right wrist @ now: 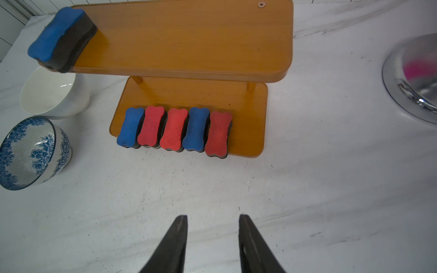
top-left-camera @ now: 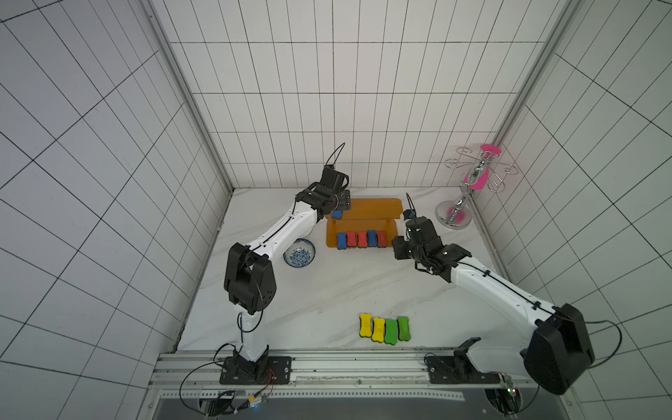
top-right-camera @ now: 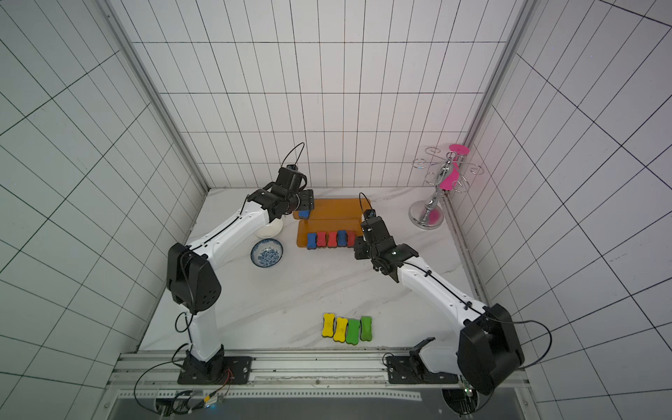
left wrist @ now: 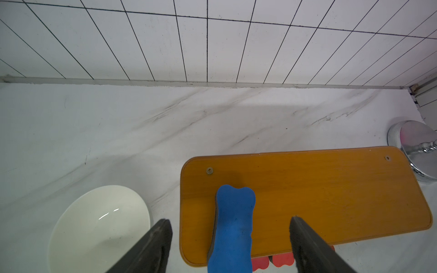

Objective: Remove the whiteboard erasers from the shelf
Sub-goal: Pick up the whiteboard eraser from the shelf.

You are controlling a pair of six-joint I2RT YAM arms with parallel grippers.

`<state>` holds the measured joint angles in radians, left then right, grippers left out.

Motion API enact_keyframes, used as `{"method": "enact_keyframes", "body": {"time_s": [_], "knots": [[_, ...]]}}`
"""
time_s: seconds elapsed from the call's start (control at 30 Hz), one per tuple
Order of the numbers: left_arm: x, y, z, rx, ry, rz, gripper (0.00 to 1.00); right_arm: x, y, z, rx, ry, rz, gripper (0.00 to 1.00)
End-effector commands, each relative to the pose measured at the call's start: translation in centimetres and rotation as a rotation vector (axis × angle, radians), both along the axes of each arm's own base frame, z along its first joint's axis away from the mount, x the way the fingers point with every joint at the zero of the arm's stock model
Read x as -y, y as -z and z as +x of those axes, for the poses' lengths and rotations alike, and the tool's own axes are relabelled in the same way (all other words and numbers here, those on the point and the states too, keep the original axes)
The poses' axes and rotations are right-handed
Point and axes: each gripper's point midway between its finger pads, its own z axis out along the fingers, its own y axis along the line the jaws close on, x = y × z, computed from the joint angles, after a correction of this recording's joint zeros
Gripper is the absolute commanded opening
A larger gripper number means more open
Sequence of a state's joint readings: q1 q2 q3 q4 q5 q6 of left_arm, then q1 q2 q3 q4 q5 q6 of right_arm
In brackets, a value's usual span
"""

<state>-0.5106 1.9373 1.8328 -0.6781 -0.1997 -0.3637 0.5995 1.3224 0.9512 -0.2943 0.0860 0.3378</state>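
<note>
Here we find the left gripper point(left wrist: 229, 219) spread wide over the top board of the shelf point(left wrist: 307, 201). Its dark fingers point(left wrist: 151, 245) stand on either side of a blue eraser point(left wrist: 234, 236) with a gap on each side, so it grips nothing. That eraser lies at the left end of the top board, and one end juts past the board's front edge.

On the lower board we count five more erasers point(right wrist: 173, 128) packed side by side along the front edge: blue, red, red, blue, red. The right gripper point(right wrist: 212, 236) hangs over the table point(right wrist: 307, 189) in front of the shelf. Its jaws are partly apart with nothing between them, and it is near that row but not touching it.

In both top views we see two yellow erasers point(top-left-camera: 371, 327) point(top-right-camera: 334, 327) and two green erasers point(top-left-camera: 397, 330) point(top-right-camera: 359, 330). They lie in a tight row on the table near the front rail, well apart from the shelf.

A white bowl point(right wrist: 52, 94) and a blue-patterned bowl point(right wrist: 28, 153) sit left of the shelf. A chrome-and-pink cup rack point(top-left-camera: 472, 182) stands in the far right corner.
</note>
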Motion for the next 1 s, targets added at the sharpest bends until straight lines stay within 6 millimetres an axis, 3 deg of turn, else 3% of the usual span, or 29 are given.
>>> {"method": "enact_keyframes", "body": {"time_s": [0.0,0.37,0.7,0.97], "knots": [[0.4,0.3,0.8,-0.018,0.066,0.003,0.82,-0.4,0.9,0.9,-0.036,-0.011,0.1,0.37],[0.1,1.1,1.8,-0.039,0.144,-0.006,0.81,-0.3,2.2,1.5,-0.074,-0.002,0.173,0.35],[0.6,1.5,2.2,-0.036,0.177,0.01,0.81,-0.4,2.2,1.5,-0.081,-0.004,0.206,0.34],[1.9,1.6,2.2,-0.026,0.219,0.039,0.81,-0.4,2.1,1.2,-0.083,-0.007,0.231,0.34]]}}
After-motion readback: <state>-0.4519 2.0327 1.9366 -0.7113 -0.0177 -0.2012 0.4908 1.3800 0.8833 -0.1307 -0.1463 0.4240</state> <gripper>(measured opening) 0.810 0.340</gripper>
